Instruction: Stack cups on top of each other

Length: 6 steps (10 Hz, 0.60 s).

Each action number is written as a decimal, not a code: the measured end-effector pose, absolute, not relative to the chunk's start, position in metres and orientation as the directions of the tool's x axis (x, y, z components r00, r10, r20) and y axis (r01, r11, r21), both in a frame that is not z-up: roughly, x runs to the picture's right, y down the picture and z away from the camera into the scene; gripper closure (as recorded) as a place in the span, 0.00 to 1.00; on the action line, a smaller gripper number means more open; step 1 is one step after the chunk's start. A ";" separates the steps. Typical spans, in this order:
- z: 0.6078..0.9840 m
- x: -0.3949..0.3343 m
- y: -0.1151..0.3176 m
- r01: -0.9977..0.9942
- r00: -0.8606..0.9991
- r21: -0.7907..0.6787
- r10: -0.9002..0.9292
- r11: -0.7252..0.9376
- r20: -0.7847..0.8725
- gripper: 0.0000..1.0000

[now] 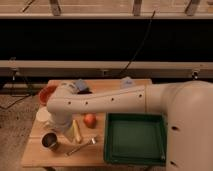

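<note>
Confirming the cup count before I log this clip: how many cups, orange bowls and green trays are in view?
Cups: 2, cream-white cup and metal cup
Orange bowl: 1
Green tray: 1
Total: 4
Gripper well above the table near the cups, under the arm.
</note>
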State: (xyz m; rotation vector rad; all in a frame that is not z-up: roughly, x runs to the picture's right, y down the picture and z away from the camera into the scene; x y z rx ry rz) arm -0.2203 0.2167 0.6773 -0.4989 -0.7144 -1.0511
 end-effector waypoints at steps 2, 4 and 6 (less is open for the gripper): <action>0.685 -0.221 0.225 0.907 0.311 -0.032 -0.617 0.419 0.723 0.22; 0.695 -0.217 0.232 0.904 0.317 -0.026 -0.630 0.427 0.709 0.22; 0.703 -0.214 0.240 0.901 0.318 -0.016 -0.634 0.434 0.705 0.22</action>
